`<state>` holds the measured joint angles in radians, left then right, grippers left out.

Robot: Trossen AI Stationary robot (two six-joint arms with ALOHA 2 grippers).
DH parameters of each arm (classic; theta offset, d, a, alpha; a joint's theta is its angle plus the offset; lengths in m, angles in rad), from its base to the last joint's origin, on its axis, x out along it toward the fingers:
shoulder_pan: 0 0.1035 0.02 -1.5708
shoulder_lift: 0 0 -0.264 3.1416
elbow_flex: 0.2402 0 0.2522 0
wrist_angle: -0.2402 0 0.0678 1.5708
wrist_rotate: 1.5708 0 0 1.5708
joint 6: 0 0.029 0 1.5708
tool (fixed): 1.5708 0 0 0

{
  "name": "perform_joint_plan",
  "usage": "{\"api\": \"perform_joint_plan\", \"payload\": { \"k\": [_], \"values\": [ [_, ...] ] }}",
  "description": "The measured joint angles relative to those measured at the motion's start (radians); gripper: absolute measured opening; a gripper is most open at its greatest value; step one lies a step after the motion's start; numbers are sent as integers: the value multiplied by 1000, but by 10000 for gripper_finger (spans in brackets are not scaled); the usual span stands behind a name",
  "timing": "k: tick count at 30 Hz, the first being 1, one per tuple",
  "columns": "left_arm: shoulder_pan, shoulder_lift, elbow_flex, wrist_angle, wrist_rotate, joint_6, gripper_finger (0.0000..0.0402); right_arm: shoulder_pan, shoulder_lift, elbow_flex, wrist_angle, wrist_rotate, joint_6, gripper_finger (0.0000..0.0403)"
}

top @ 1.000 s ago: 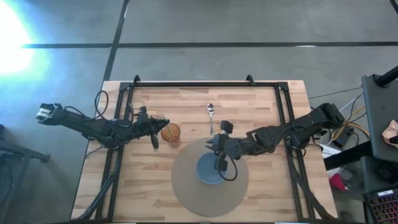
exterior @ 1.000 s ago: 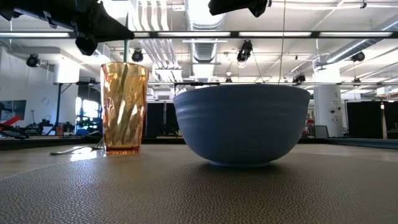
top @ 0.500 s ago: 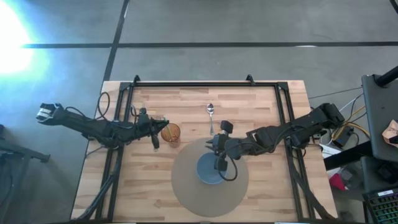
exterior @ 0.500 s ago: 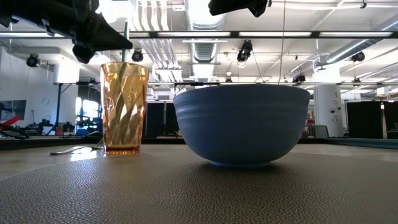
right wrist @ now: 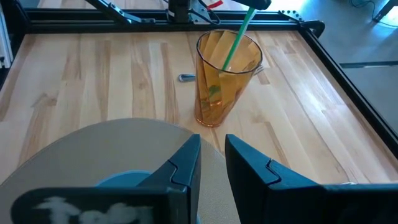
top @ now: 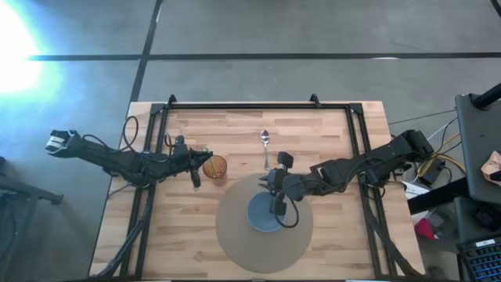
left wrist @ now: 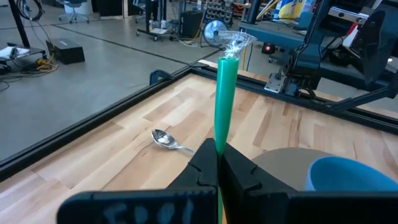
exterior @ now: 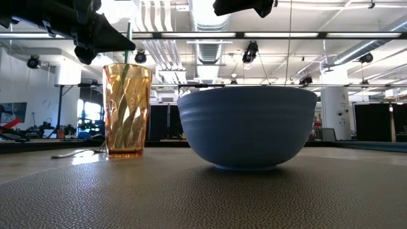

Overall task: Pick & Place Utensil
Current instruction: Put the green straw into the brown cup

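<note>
a green straw (left wrist: 224, 99) is clenched by the left gripper (top: 197, 156) over the amber cup (top: 214, 167); beside the cup, above the blue bowl (top: 264, 213), the right gripper (right wrist: 211, 163) is held slightly parted, empty.

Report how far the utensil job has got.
Done: the green straw has its lower end inside the amber tumbler, which stands beside the round mat.

In hand: the left gripper is shut on the straw's upper part, not released.

Left: the spoon lies untouched on the wood table beyond the blue bowl. The right gripper hangs over the bowl holding nothing.
</note>
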<state>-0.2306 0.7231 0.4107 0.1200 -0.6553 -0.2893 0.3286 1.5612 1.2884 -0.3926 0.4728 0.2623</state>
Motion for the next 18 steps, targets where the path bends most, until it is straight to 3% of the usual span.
{"api": "perform_joint_plan", "payload": {
  "k": [12, 18],
  "values": [
    [0, 0, 0, 0, 8, 31, 2, 0, 0, 0, 0, 0, 0, 68],
    [0, 0, 0, -2, 9, 53, 43, 0, 0, 0, 0, 0, 0, 68]
  ]
}}
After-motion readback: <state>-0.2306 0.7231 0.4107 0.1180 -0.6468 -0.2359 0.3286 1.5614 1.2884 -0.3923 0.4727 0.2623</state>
